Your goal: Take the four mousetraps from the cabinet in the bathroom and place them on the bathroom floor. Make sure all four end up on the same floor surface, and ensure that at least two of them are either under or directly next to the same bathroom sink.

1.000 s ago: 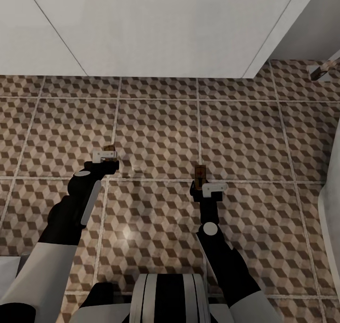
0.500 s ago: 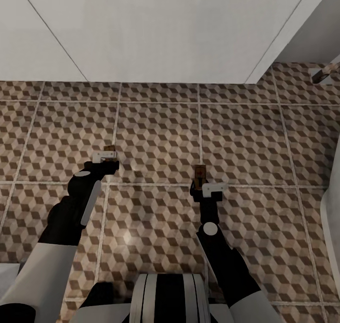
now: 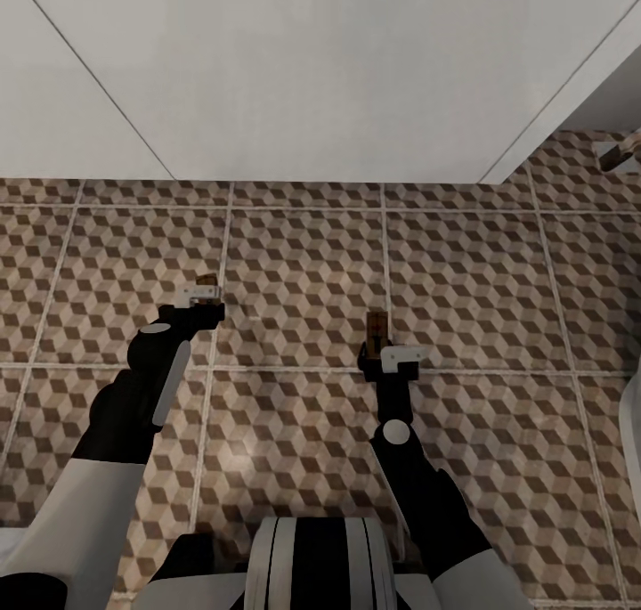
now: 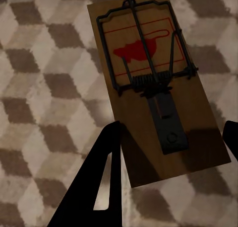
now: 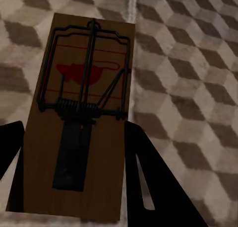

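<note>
Two mousetraps are in my grippers above the bathroom floor. My left gripper is shut on one mousetrap, a tan board with a dark spring bar and red mark. In the left wrist view this mousetrap sits between the black fingers. My right gripper is shut on the other mousetrap; the right wrist view has that mousetrap between its fingers. The white sink vanity stands just ahead, a tile or so beyond both traps.
A white fixture's edge borders the floor at the right. A small metallic object lies at the far right past the vanity's corner. Patterned tiles stretch open between the two arms and toward the vanity.
The whole picture has shifted: the vanity front reaches further down the view, so the camera has moved closer. Both arms hold their traps in the same pose.
</note>
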{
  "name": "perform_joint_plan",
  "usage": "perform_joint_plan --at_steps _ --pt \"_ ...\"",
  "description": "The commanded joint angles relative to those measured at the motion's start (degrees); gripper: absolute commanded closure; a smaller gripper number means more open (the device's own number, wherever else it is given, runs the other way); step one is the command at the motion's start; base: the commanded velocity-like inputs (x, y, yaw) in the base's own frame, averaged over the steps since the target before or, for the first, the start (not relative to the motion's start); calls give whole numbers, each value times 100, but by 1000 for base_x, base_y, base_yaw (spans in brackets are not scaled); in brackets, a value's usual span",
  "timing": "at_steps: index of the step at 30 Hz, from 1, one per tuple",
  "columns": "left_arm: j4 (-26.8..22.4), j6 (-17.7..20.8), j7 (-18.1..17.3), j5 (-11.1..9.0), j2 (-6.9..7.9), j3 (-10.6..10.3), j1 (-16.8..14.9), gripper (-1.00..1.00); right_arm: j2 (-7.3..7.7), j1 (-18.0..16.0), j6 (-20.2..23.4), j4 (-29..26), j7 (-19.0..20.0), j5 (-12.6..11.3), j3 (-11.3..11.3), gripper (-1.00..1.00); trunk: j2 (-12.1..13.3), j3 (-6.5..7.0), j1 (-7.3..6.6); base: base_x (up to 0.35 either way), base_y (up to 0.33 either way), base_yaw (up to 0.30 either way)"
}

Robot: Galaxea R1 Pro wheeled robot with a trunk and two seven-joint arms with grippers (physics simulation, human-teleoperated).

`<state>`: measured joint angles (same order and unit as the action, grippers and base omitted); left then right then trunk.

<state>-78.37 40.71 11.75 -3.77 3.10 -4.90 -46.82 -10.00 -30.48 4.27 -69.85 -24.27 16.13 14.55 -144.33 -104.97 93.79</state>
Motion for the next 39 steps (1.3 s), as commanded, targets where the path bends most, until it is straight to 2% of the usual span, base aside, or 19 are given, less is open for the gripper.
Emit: perform_joint_plan --at_steps 1,3,7,10,15,24,33,36,39 --pt "-5 24 37 -36 4 -17 -3 100 0 -2 46 -2 -16 38 16 100 -1 -3 -1 9 3 0" --pt "-4 24 37 -39 0 -19 -3 100 0 -5 112 -2 -3 42 59 100 -1 -3 -1 5 2 0" --pt "-10 24 37 -44 -5 -20 -3 100 0 -52 645 -2 67 47 92 100 -1 -3 -1 1 0 0" --pt "-12 24 37 -45 -13 -20 -3 100 0 -304 933 14 306 48 98 100 -1 -3 -1 0 0 0" --pt "-69 24 37 -45 -24 -33 -3 100 0 -807 1057 242 741 48 100 100 -1 -3 -1 0 0 0" --pt "-100 24 37 -52 -28 -37 -3 100 0 -1896 1074 1287 825 48 101 100 -1 -3 -1 0 0 0" --pt "-108 24 37 -54 -36 -38 -3 100 0 -3044 1052 2839 827 37 93 100 -1 -3 -1 2 0 0" --pt "-103 19 37 -54 -38 -39 -3 100 0 -3291 1032 3303 827 26 92 100 -1 -3 -1 6 0 0" --pt "-89 13 32 -54 -54 -45 -3 100 0 -3367 982 3625 827 23 91 100 -1 -3 -1 1 0 0"
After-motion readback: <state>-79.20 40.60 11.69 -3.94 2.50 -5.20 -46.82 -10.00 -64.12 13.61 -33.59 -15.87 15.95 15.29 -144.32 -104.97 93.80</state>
